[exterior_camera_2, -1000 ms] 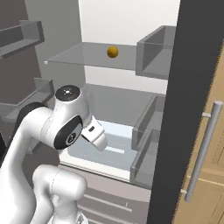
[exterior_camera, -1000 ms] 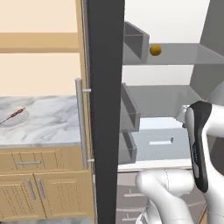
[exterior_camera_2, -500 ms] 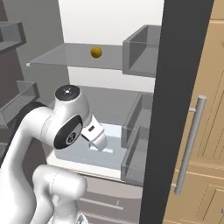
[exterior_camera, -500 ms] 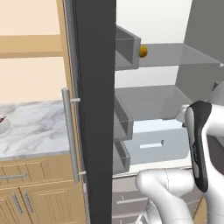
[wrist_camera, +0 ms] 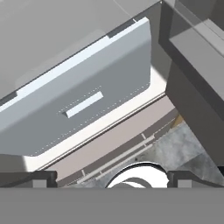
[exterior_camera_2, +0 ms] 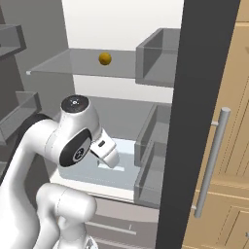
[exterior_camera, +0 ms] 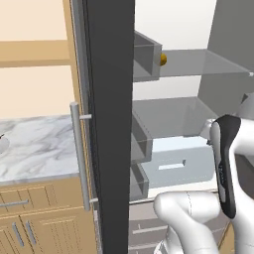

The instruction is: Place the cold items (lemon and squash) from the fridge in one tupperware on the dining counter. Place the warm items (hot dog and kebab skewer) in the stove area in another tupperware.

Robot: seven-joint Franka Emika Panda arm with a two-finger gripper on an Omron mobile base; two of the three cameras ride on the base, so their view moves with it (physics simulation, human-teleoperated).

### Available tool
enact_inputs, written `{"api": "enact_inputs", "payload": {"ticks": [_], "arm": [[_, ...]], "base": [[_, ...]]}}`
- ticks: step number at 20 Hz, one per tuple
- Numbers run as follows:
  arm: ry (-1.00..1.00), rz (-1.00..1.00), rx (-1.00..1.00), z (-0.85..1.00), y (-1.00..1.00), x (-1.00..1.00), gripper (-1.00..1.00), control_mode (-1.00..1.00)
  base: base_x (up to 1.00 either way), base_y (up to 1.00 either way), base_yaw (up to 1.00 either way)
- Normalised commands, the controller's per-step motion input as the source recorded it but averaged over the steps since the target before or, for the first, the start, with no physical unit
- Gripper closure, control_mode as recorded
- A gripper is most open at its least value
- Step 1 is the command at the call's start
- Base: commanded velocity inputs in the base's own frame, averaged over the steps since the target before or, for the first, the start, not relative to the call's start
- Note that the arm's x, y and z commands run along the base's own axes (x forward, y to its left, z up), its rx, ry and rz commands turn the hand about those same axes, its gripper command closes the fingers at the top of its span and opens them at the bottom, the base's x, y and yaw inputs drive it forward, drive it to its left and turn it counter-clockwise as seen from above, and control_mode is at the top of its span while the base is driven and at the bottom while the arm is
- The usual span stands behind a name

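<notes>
Step in hand looked like fetching cold items: fridge door open, small round yellow lemon (exterior_camera_2: 105, 59) sat on upper glass shelf (exterior_camera_2: 63, 63), arm folded low w/ claw (wrist_camera: 112, 177) spread wide, holding nothing, aimed at pale blue-grey crisper drawer (wrist_camera: 78, 105), shut, contents hidden. Next: raise claw to lemon; squash not spotted

lemon (exterior_camera: 162, 60) half hidden behind door bin (exterior_camera: 146, 58)

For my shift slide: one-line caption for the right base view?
Arm faces the open fridge; lemon sits on the upper glass shelf, pale drawer below.
</notes>
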Motion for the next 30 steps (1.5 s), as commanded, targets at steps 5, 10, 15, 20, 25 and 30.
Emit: {"api": "enact_inputs", "payload": {"ticks": [5,10,15,20,25,30], "arm": [[-0.11,0.10,0.01,0.67,0.11,0.41,-1.00,-1.00],[-0.10,0.00,0.00,0.83,0.15,0.46,-1.00,-1.00],[-0.09,0.01,-0.03,0.53,0.10,0.35,-1.00,-1.00],[-0.22,0.08,0.00,0.30,0.11,0.30,-1.00,-1.00],[-0.28,0.18,-0.03,0.27,0.21,0.28,-1.00,-1.00],[-0.24,0.04,-0.13,0.43,0.26,0.31,-1.00,-1.00]], "base": [[0.00,0.00,0.00],[0.00,0.00,0.00],[0.00,0.00,0.00],[0.00,0.00,0.00],[0.00,0.00,0.00],[0.00,0.00,0.00]]}}
